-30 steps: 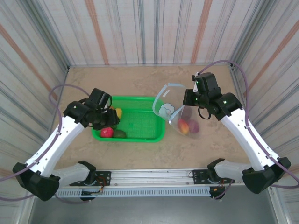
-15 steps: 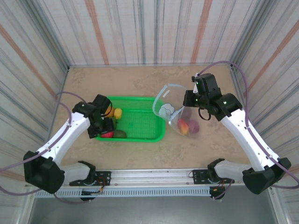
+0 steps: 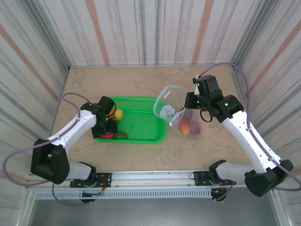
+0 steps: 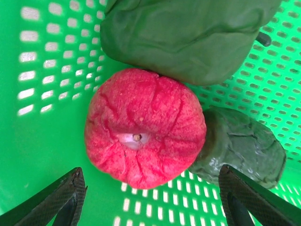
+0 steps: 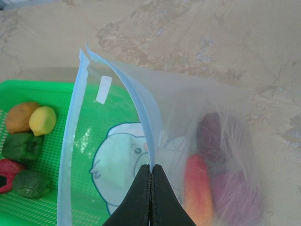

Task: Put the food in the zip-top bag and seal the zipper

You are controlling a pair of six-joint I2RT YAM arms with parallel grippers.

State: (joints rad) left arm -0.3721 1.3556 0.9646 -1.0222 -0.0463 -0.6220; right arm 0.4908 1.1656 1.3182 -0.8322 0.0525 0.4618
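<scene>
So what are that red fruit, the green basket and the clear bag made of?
The red fruit looks like soft foam or rubber: matte, grainy, creased skin. The green basket seems hard plastic: smooth, slightly glossy, with rows of slots. The bag looks like thin clear plastic film, shiny and wrinkling.

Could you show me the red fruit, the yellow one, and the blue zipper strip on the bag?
red fruit (image 4: 143,127): left wrist view, its dimpled top.
yellow fruit (image 5: 42,120): right wrist view, its middle.
zipper (image 5: 67,155): right wrist view, left strip of the open mouth.
</scene>
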